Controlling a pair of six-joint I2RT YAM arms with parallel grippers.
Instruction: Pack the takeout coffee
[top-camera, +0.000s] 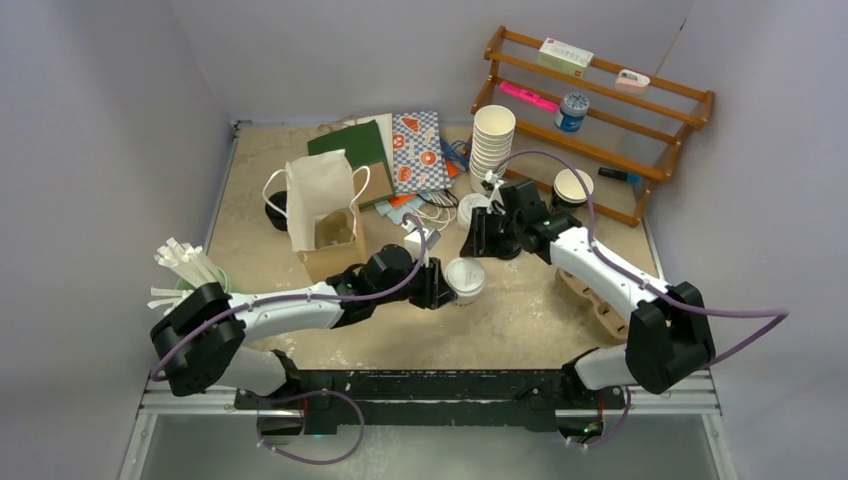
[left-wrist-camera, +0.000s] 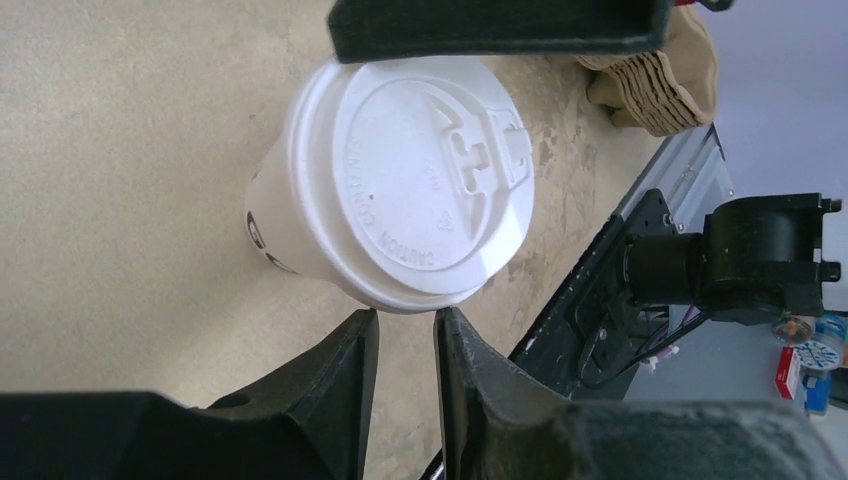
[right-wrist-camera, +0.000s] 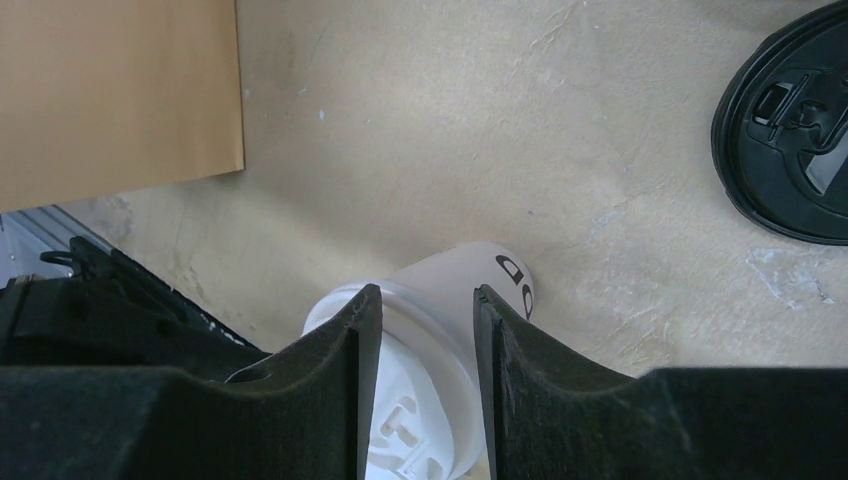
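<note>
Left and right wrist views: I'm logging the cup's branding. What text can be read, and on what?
"CAUTION", "CONTENTS": embossed on the white lid; the rest is too faint.
"G", cut off: dark print on the cup, on its side.
"D": dark print on the same cup, right wrist view.
Black lid: embossing unreadable.

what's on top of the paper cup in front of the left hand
A white plastic lid sits on the cup. It covers the whole opening, so the inside of the cup cannot be seen.
</note>
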